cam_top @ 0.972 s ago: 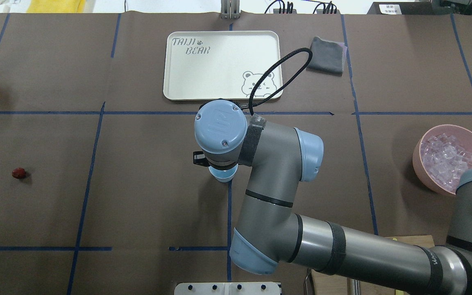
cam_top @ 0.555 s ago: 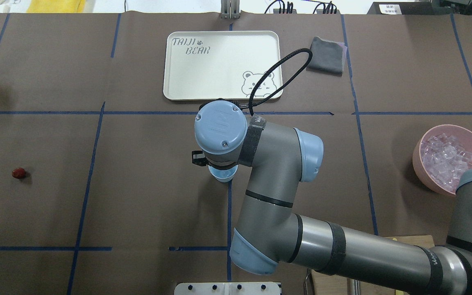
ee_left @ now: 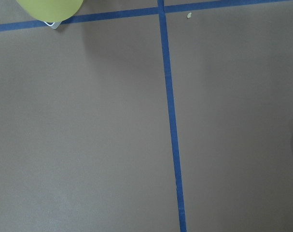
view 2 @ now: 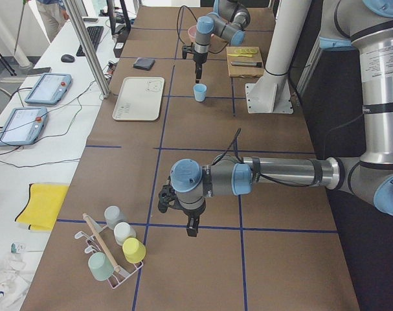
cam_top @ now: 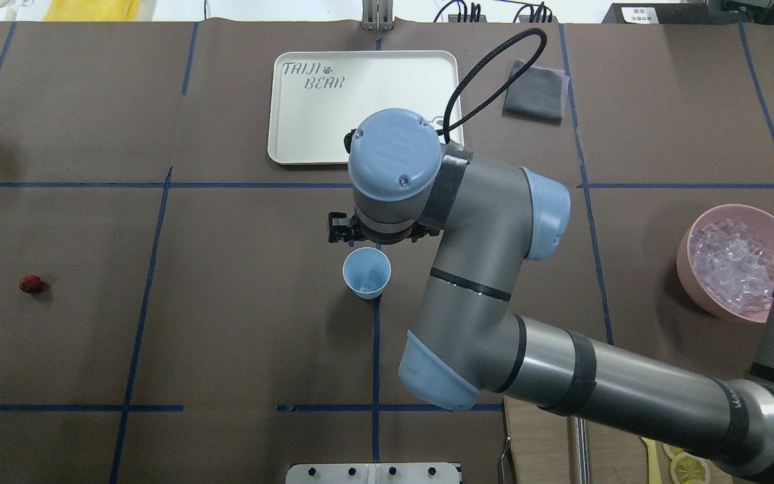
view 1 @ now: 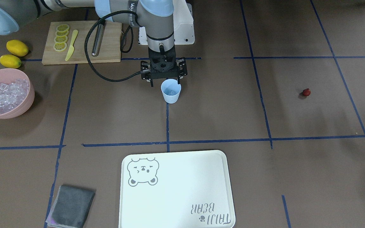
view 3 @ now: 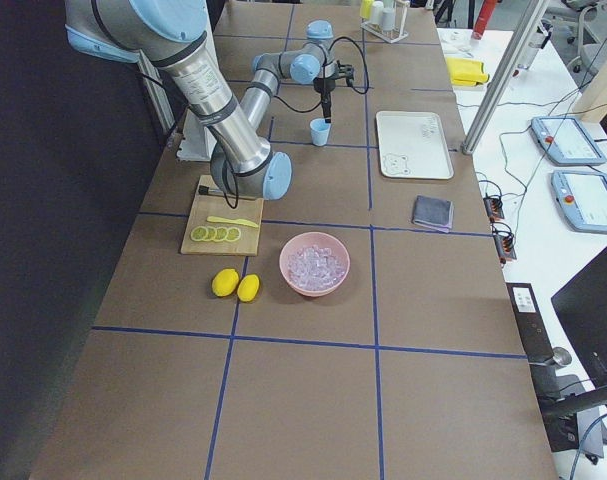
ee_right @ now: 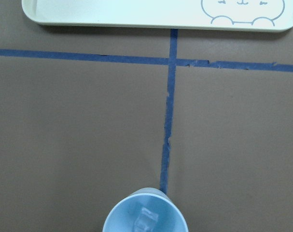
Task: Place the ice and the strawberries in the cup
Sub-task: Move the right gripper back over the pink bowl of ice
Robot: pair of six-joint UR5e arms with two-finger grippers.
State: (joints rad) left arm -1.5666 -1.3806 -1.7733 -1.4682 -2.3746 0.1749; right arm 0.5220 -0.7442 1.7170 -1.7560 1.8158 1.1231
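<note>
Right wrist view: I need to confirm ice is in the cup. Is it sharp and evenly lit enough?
Right wrist view: even light, no glare, cup cut off by the bottom edge, yet an ice cube shows inside, slightly soft. Overhead view: sharp, but the cube barely shows.

Upright blue cup [view 1: 170, 98], one ice cube [ee_right: 145, 220] inside, red strawberry [view 1: 306, 92] well apart
</note>
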